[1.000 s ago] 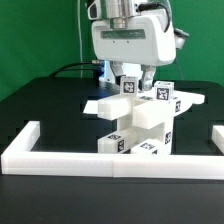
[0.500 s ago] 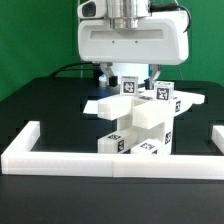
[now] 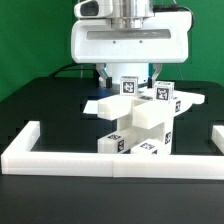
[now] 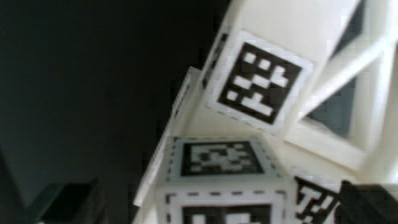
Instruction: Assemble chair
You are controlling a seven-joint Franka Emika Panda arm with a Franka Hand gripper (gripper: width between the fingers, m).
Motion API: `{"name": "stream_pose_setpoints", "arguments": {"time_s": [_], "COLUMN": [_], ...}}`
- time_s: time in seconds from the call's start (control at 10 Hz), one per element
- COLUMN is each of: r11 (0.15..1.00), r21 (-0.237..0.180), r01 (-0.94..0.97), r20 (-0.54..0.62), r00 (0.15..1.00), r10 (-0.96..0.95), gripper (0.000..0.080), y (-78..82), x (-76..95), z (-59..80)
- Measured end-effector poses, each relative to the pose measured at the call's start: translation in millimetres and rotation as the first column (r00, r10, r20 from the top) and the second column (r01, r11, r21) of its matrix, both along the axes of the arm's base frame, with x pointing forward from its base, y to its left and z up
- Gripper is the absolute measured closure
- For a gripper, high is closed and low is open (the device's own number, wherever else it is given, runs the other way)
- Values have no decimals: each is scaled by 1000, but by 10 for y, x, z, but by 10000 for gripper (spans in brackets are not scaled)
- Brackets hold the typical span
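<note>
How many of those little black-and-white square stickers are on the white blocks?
At least 6 show in the exterior view: two up top, just under the gripper, and the rest on the chair's right side and base. Others may be hidden on far sides.

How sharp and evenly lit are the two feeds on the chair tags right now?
Exterior view: even lighting, no glare, the chair in focus, though its tags are too small to read. Wrist view: very close and soft; the upper tag is legible, the lower tag blurred, and the background is dark.
</note>
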State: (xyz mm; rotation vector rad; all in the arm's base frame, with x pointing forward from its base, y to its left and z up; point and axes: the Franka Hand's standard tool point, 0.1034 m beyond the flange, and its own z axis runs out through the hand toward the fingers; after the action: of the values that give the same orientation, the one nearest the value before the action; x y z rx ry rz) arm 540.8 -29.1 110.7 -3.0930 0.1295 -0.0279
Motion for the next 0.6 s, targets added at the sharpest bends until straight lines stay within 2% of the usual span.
{"name": "stream_pose_setpoints", "arguments": {"time_s": [0.2, 0.4, 0.5, 0.6], "r11": [996, 996, 996, 999], "r21": [-2, -1, -1, -1], "r01": [-91, -85, -84, -54], "r20": [6, 6, 6, 5], "r00": [996, 996, 996, 999], "r10": [91, 85, 84, 54], "gripper": [151, 432, 432, 514], "y": [-32, -48, -49, -49], "x": [10, 8, 8, 8], "z": [9, 8, 8, 8]}}
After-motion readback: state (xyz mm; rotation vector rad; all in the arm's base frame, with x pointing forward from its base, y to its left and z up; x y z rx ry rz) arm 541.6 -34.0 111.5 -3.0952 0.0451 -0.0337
